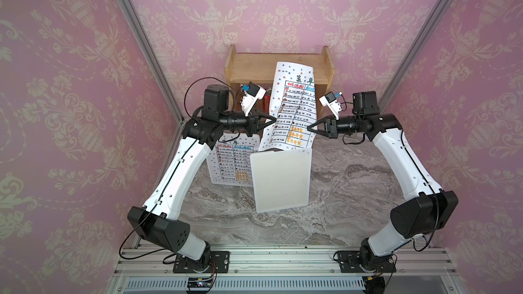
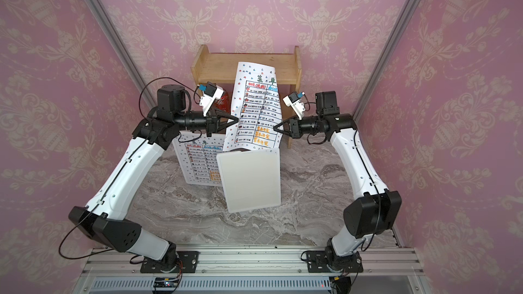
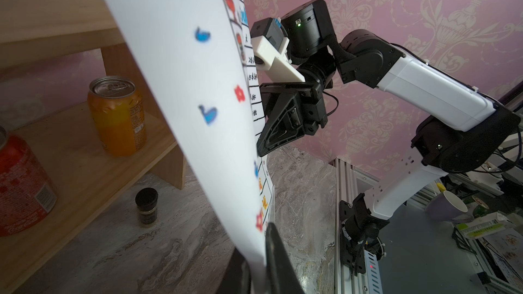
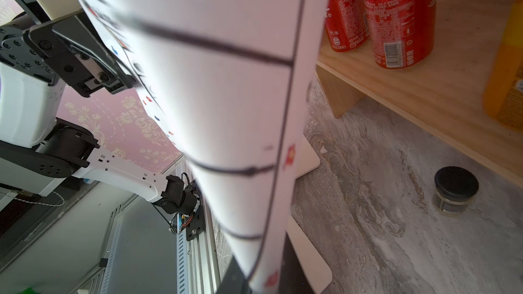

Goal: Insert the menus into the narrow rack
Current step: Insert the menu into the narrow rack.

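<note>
My 2 arms meet over the marble table point(image 1: 353, 193), each pinching 1 side edge of the held menu point(image 1: 294, 103), which stands nearly upright and slightly bowed between them in both top views, printed face toward the camera head. My left gripper point(image 1: 273, 119) is closed on the sheet's left edge, low on the page. The left wrist view shows the paper running down between its dark fingers point(image 3: 276, 258) with no gap. My right gripper point(image 1: 310, 128) is clamped on the opposite edge at about the same height, and the right wrist view shows the sheet pressed between its fingers point(image 4: 285, 267) in the same way. The held menu's top edge shows in front of the wooden shelf point(image 1: 254, 66); whether it touches the wood I cannot tell. Its bottom edge sits right at the far edge of the white rack point(image 1: 280, 182), which stands near the middle of the table. Whether the paper has entered the rack I cannot tell. The second menu point(image 1: 229, 162) stands upright on the table, printed face toward the camera head, beneath my left forearm, its right side hidden by the rack. On the shelf's lower board stand 2 red cans point(image 4: 402, 18) and 1 orange can point(image 3: 117, 117). A small black-lidded jar point(image 3: 146, 207) sits on the table under that board.
</note>
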Tool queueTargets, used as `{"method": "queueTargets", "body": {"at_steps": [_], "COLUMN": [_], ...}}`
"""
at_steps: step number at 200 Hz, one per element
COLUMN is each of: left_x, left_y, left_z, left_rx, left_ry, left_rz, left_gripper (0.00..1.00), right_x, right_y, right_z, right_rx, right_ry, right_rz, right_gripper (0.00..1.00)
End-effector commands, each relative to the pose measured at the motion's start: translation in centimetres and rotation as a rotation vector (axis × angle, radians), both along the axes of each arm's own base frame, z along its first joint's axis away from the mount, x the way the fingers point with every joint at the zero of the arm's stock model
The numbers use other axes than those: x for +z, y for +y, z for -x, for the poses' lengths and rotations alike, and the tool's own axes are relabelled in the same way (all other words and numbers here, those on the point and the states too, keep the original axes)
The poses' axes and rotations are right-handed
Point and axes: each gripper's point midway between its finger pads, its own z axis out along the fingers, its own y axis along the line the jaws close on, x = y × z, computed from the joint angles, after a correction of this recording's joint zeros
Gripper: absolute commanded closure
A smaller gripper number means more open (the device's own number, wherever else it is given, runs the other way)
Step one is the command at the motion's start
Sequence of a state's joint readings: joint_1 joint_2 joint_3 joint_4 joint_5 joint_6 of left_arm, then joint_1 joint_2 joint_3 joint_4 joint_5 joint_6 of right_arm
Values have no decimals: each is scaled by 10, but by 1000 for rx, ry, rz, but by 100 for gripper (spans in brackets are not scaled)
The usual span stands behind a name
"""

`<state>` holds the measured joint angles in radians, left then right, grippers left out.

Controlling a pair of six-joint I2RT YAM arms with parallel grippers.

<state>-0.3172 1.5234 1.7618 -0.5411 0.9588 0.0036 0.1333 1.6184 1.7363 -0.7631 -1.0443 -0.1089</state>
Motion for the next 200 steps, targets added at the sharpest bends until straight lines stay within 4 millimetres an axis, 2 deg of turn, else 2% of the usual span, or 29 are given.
{"method": "queueTargets", "body": {"at_steps": [1, 88, 170, 200], "left_x": [-2, -14, -23, -29], "left_y": [6, 11, 19, 22], "left_z": [6, 18, 24, 25], "left_rx": [11, 30, 56, 71], "left_ry": [-5, 15, 10, 6], "left_rz": [-11, -12, -56, -77], "left_gripper": [86, 83, 94, 94], "right_x": [6, 6, 5, 2], "right_y": [4, 9, 14, 13], "right_z": [14, 18, 24, 22], "right_rx": [34, 75, 93, 89], "right_ry": [-12, -3, -8, -4], "right_rz": [-10, -21, -4, 8], "right_gripper": [87, 93, 93, 93]}}
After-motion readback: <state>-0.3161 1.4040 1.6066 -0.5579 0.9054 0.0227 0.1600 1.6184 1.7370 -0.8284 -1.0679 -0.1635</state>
